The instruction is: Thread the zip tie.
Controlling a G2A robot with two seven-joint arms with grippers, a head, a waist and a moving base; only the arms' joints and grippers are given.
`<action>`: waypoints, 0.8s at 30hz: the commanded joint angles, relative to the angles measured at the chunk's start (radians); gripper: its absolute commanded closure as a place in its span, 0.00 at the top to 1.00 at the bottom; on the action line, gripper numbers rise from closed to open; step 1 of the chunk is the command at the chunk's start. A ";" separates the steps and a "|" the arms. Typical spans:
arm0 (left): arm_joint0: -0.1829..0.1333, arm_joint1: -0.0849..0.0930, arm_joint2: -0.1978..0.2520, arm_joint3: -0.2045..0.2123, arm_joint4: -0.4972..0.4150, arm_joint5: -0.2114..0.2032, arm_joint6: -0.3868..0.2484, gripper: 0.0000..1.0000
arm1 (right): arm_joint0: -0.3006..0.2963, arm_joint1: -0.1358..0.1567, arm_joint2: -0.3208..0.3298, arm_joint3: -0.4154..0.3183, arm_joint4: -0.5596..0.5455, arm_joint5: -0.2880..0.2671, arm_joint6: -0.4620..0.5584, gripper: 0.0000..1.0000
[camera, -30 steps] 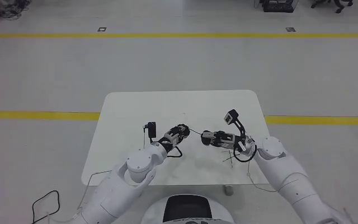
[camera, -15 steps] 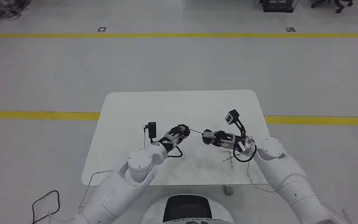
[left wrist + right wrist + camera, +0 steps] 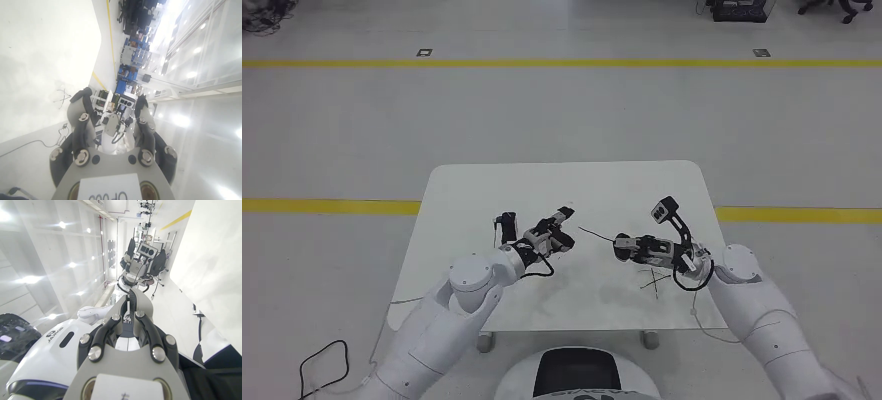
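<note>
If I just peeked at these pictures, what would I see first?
Over the middle of the white table, the right gripper is shut on a thin black zip tie that pokes toward the left gripper. The left gripper's fingers are spread wide with nothing between them. A few loose ties lie on the table beside the right gripper.

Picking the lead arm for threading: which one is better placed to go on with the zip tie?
Right, likely. The right end effector is shut on the zip tie, whose tail points at the left end effector, open and empty, apart from the tie.
</note>
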 commanded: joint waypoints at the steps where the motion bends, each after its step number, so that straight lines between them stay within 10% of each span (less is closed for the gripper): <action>1: -0.007 0.008 -0.018 0.020 0.009 0.006 -0.095 1.00 | 0.012 -0.005 -0.006 0.026 0.038 0.000 0.074 0.00; 12: -0.012 0.011 -0.030 0.044 0.022 -0.014 -0.092 1.00 | 0.034 -0.011 -0.035 0.039 0.042 0.005 0.085 0.00; 17: -0.056 0.020 -0.060 0.164 -0.159 -0.061 -0.480 1.00 | 0.014 0.012 -0.053 -0.003 0.160 0.010 0.086 0.00; 24: -0.121 0.025 -0.038 0.280 -0.122 -0.100 -0.631 1.00 | 0.056 0.067 -0.186 -0.009 0.267 0.011 0.086 0.00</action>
